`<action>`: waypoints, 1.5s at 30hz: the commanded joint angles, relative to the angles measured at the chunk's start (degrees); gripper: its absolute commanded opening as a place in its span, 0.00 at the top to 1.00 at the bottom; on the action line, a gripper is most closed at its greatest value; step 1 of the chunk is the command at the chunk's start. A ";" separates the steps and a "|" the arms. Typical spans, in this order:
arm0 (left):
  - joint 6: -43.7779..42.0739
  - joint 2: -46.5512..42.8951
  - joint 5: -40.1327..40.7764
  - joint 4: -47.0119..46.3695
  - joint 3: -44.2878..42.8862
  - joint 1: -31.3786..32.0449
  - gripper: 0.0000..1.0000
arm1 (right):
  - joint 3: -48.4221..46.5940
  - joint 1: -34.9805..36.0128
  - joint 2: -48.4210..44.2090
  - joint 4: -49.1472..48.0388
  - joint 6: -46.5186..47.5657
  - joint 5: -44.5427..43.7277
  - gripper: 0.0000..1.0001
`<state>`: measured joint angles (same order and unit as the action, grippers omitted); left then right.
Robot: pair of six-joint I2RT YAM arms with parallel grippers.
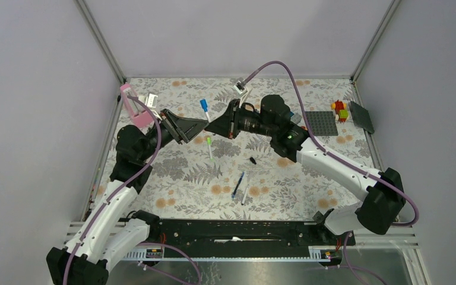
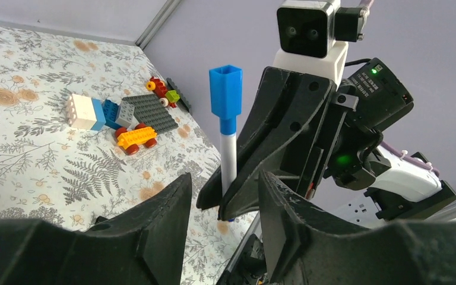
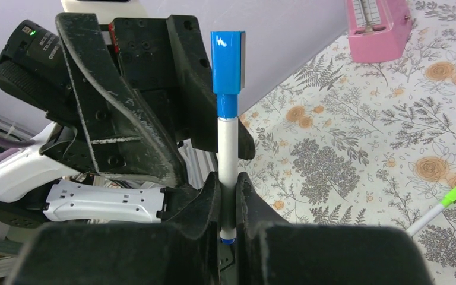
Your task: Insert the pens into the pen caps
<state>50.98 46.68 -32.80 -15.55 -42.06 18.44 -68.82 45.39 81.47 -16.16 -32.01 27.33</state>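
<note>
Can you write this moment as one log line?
right gripper: shut on blue-capped pen | left gripper: open, close by | green-capped pen: lying free | black cap: loose

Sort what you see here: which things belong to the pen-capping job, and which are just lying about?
Job: blue-capped pen, green-capped pen, dark blue pen, white pen, black cap.
Lying about: bricks, grey baseplate, pink object.

The left arm [image 1: 104,219] and right arm [image 1: 332,163] wear white shells between black joints, a lilac cable [image 1: 285,66] trailing each. The right tool [image 2: 225,205] is matt black, angular, screw-holed; above it a white-mounted black camera [image 2: 306,27], beside it a green light [image 2: 341,159].
</note>
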 commanded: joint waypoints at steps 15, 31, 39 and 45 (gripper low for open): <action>-0.27 0.93 -1.75 -5.98 -0.89 1.49 0.67 | -0.73 2.49 -1.55 -1.37 1.41 1.63 1.00; -0.16 2.08 0.08 -6.73 -0.48 3.18 1.00 | 2.47 3.13 -4.36 -0.21 4.38 -2.27 0.88; -3.91 2.66 1.83 1.06 -3.22 3.18 1.00 | 10.17 3.05 -12.12 3.75 10.79 -15.27 0.24; -8.71 3.17 5.88 10.12 -5.15 3.18 1.00 | 17.48 3.12 -19.17 6.05 15.12 -33.21 0.18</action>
<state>46.76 49.41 -30.74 -10.15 -43.55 21.69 -54.89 48.27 67.24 -11.09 -21.76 9.72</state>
